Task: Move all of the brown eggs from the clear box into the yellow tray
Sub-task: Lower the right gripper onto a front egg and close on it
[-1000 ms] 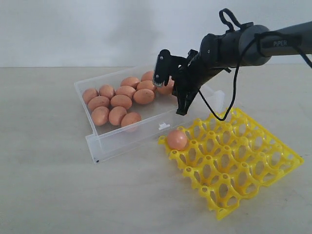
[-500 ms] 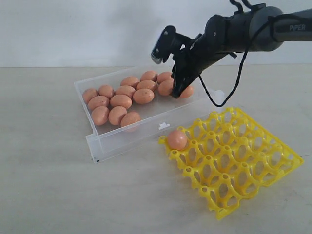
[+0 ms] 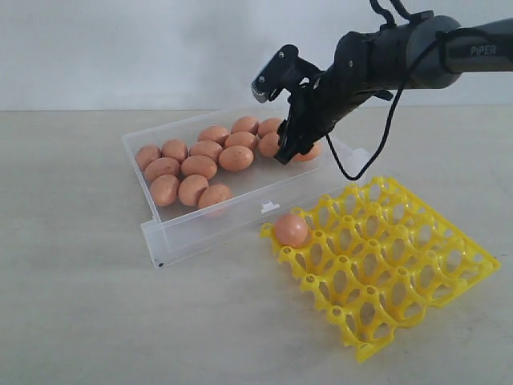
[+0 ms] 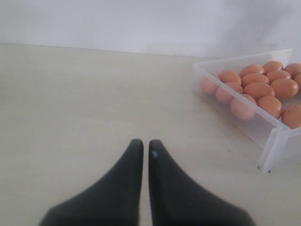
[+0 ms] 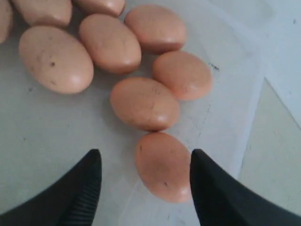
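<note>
Fingers apart above brown egg, clear box

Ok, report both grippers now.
Left gripper: closed, holding nothing.
Right gripper: open, above an egg in the box, not gripping it.

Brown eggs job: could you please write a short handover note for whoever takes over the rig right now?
Right gripper: open, fingers above one egg at the right end of the clear box in the exterior view; not gripped yet.
Left gripper: shut, empty, over bare table away from the box.
Done: one brown egg sits in the corner cup of the yellow tray nearest the box.
Left: over a dozen brown eggs lie in the box; lower around the one below next, then close.
</note>
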